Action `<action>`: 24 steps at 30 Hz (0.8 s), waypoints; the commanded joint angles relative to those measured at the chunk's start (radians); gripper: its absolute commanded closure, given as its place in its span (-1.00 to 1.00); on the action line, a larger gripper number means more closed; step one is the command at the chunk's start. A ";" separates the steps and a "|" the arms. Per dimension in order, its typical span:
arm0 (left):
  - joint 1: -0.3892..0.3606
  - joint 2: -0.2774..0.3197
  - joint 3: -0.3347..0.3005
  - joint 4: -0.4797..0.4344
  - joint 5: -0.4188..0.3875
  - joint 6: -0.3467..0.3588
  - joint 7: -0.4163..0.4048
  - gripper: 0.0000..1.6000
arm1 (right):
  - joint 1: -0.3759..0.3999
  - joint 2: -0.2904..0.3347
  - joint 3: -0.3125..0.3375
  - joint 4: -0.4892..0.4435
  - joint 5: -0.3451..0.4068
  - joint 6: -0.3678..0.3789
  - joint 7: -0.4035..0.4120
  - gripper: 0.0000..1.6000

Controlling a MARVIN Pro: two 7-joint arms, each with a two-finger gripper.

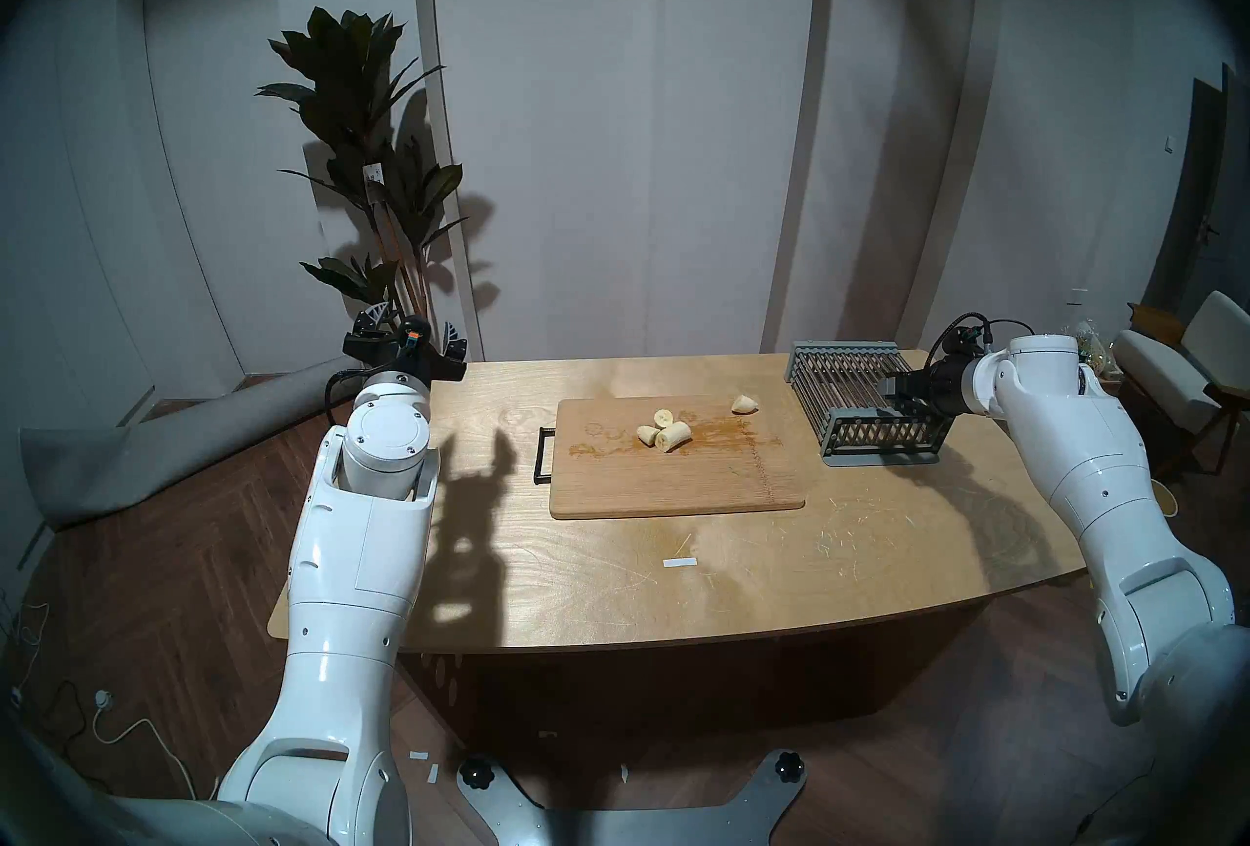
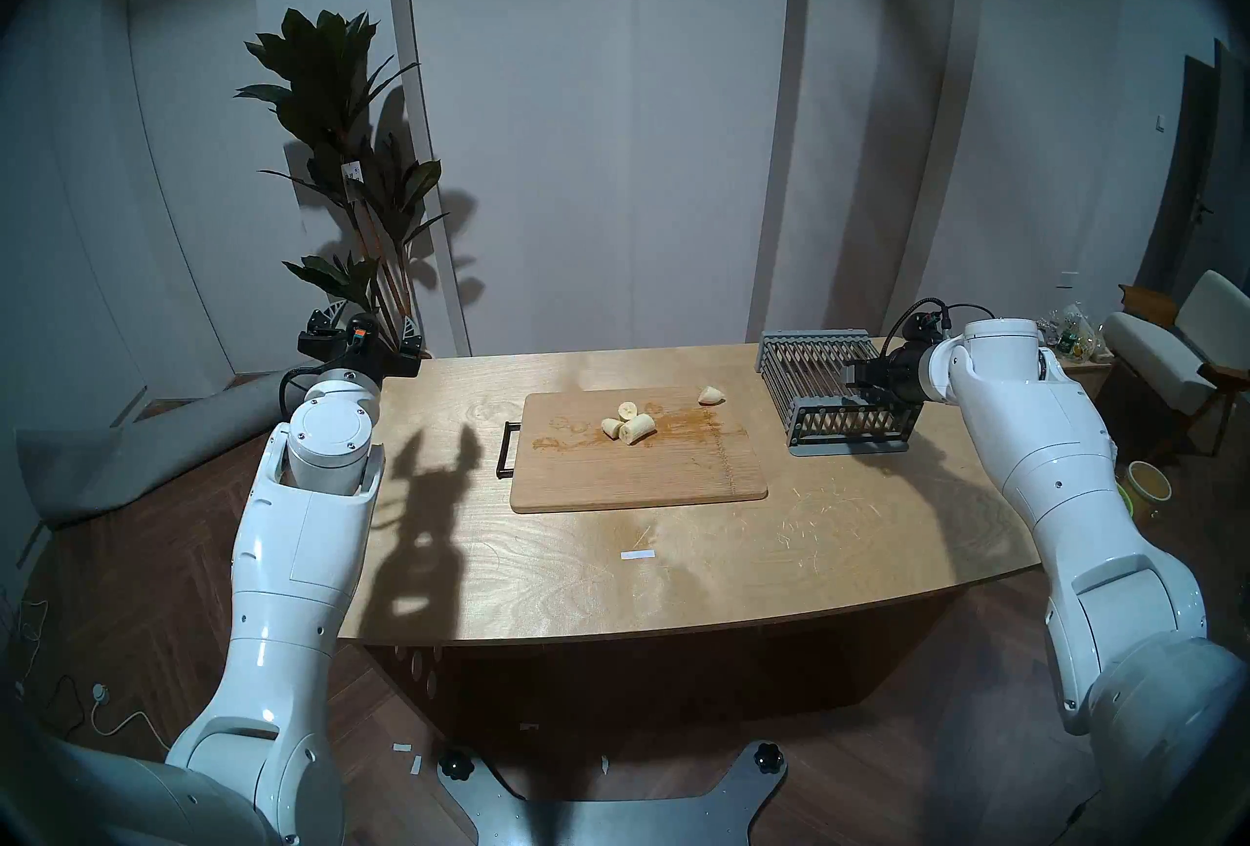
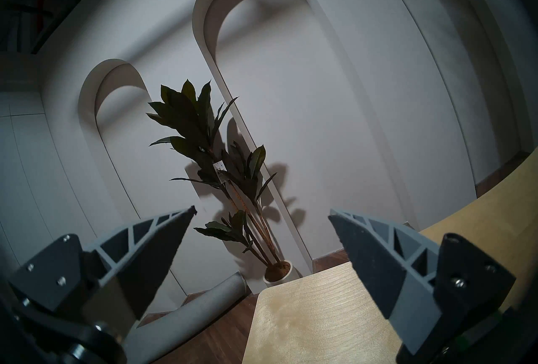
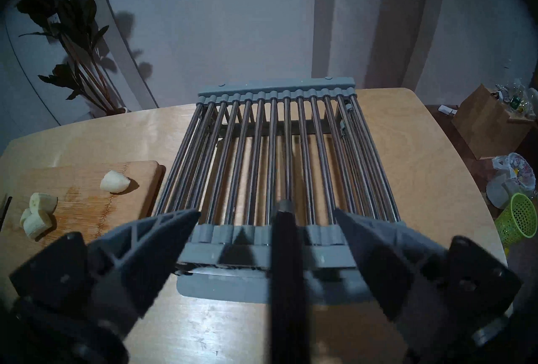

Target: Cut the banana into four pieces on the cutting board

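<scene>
The left gripper points level past the table's corner, jaws wide, empty. The right gripper tilts down over the rack, jaws apart around a black handle. Banana pieces lie on the board.

Our left arm rises beside us and bends at the elbow, carrying the left gripper roughly level and pointing away from us. Its two ribbed grey fingers stand spread wide. Our right arm reaches out on the other side, with the wrist turned inward and tipped downward. The right gripper points forward and down. Its fingers stand parted, with a clear gap along the inner face of each.
</scene>
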 commanded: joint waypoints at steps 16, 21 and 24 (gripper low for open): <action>-0.024 0.003 0.003 -0.022 -0.003 -0.005 0.002 -1.00 | -0.187 0.017 0.128 -0.307 0.005 -0.172 -0.064 -1.00; -0.024 0.003 0.003 -0.021 -0.003 -0.005 0.003 -1.00 | -0.253 -0.020 0.139 -0.372 -0.007 -0.246 -0.093 -1.00; -0.024 0.004 0.004 -0.020 -0.004 -0.005 0.004 -1.00 | -0.301 -0.050 0.142 -0.415 -0.025 -0.295 -0.119 -1.00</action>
